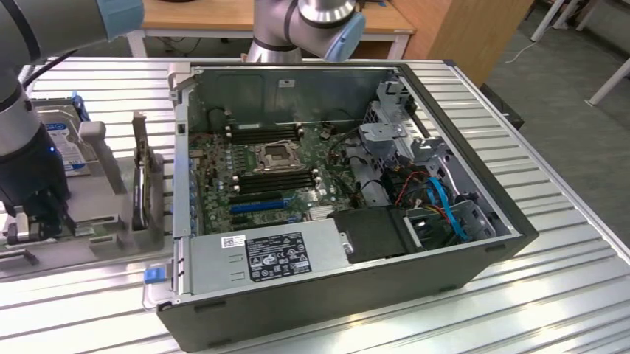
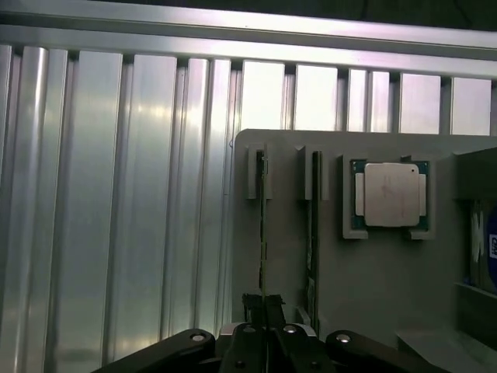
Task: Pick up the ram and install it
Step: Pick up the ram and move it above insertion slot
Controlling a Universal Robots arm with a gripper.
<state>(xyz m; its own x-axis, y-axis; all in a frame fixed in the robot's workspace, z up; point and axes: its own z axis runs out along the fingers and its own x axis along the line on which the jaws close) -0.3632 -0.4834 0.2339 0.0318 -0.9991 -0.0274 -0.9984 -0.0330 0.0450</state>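
While the gripper [image 2: 262,311] sits low over the grey holder [image 2: 373,295], its jaws stand narrow and appear pinched on the thin upper edge of the ram [image 2: 264,225], which stands on edge in its slot. A second stick [image 2: 314,225] is just beside it, with the silver processor chip [image 2: 390,194] further along.

Judgement: the ram is light, stiff, thin and fragile. Grip the bare board edge squarely, off the chips and contacts.

Beyond, the open computer case [image 1: 344,295] rests on the ribbed bench [image 1: 551,280], memory slots [image 1: 264,133] exposed.
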